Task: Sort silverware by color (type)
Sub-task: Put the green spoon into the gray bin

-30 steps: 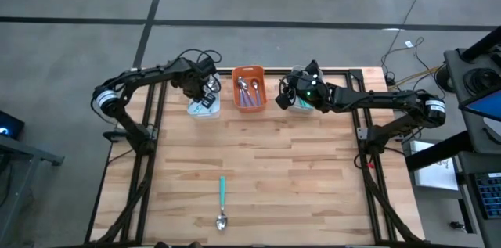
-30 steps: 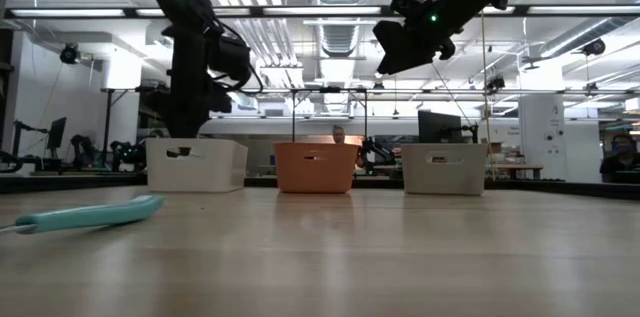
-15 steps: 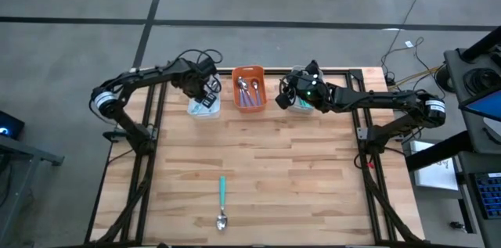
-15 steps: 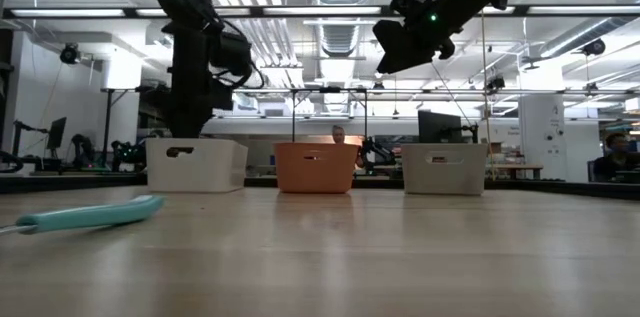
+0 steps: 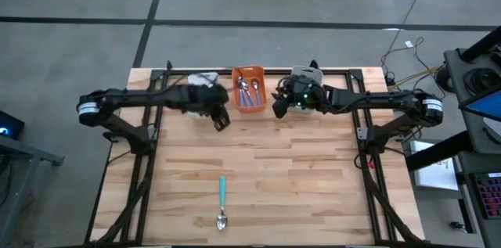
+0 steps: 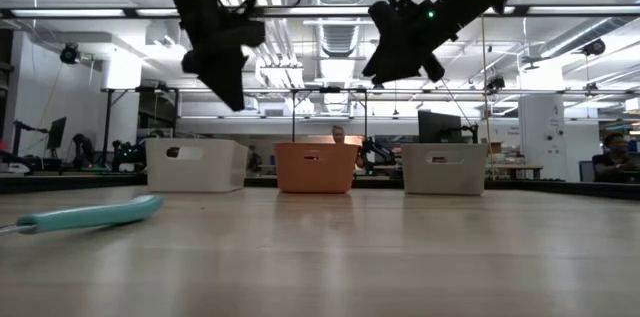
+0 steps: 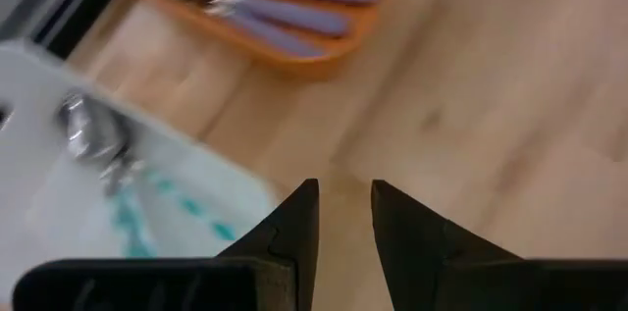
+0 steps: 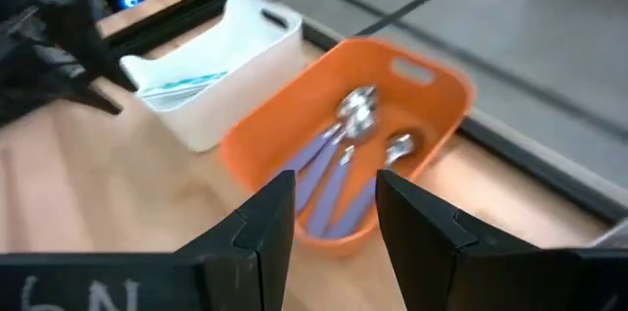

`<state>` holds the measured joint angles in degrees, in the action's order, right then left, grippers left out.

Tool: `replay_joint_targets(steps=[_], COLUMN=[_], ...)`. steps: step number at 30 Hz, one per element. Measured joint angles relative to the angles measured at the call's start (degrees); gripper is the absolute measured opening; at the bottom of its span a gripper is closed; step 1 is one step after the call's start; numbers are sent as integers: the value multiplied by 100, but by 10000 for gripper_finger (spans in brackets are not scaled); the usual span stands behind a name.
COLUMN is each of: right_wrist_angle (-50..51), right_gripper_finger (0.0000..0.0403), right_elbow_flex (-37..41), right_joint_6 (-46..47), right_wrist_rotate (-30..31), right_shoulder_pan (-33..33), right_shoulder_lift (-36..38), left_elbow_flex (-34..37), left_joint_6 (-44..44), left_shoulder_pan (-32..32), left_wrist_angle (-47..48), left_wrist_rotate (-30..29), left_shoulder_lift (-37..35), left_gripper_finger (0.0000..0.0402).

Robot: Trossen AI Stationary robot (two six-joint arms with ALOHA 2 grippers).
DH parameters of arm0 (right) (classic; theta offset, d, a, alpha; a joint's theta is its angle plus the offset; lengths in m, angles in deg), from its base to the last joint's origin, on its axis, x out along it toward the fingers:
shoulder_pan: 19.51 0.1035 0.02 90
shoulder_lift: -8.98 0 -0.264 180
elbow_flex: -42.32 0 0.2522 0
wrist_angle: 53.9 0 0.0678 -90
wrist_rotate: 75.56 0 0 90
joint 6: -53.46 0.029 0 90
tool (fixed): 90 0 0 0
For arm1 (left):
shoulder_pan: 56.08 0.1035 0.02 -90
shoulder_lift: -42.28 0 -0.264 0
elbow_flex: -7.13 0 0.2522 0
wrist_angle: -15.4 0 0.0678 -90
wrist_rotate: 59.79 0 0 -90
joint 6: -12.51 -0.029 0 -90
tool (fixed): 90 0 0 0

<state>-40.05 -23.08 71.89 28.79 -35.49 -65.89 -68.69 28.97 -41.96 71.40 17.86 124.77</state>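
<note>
One teal-handled spoon (image 5: 221, 200) lies flat on the wood near the table's near edge, bowl toward that edge; the low view shows the teal-handled spoon (image 6: 90, 215) too. Purple-handled spoons (image 8: 329, 169) lie in the orange bin (image 5: 249, 75), and teal-handled spoons (image 7: 123, 208) lie in the white bin (image 7: 59, 85). My left gripper (image 5: 220, 119) hangs open above bare wood just nearward of the white bin. My right gripper (image 5: 277, 108) hangs open beside the orange bin's right near corner, holding nothing. In the wrist views, my left gripper (image 7: 344, 203) and my right gripper (image 8: 336, 198) both show empty gaps.
Three bins stand in a row along the far edge: white bin (image 6: 197, 164), orange bin (image 6: 316, 167), grey bin (image 6: 444, 168). The grey bin (image 5: 304, 73) lies partly under the right arm. Bare wood (image 5: 313, 177) stretches from the bins to the near edge. A person sits beyond the table at far right.
My left gripper has come up out of the white bin and swung toward the table's near edge and slightly right, now over bare wood. My right gripper has shifted a little toward the near edge and left, off the grey bin. The teal spoon on the table has stayed put.
</note>
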Motion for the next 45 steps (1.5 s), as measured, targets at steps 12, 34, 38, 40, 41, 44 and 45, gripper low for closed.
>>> replay_joint_targets(steps=[12,34,38,40,41,44,45], right_wrist_angle=[-191,1211,1186,1116,1119,1036,1023], right_gripper_finger=[134,134,134,134,134,134,134], right_elbow_flex=[-424,-3620,-3719,-3772,-3803,-3932,-3981], right_joint_6=[422,-1338,-1502,-1503,-1505,-1503,-1503], right_wrist_rotate=[-123,-734,-749,-750,-748,-749,-749], right_shoulder_pan=[615,1427,1508,1548,1567,1633,1655], right_shoulder_lift=[-1146,-3319,-3424,-3493,-3527,-3693,-3769], left_elbow_flex=[83,809,1043,1142,1196,1378,1436], left_joint_6=[-95,1254,1545,1661,1710,1861,1925], left_shoulder_pan=[-1659,-3326,-3572,-3660,-3695,-3760,-3774], left_wrist_angle=[247,369,374,361,333,320,320], left_wrist_rotate=[-61,-421,-797,-1032,-1161,-1491,-1575], left_shoulder_lift=[-46,-397,-776,-1011,-1133,-1521,-1645], left_gripper_finger=[77,78,78,78,78,78,78])
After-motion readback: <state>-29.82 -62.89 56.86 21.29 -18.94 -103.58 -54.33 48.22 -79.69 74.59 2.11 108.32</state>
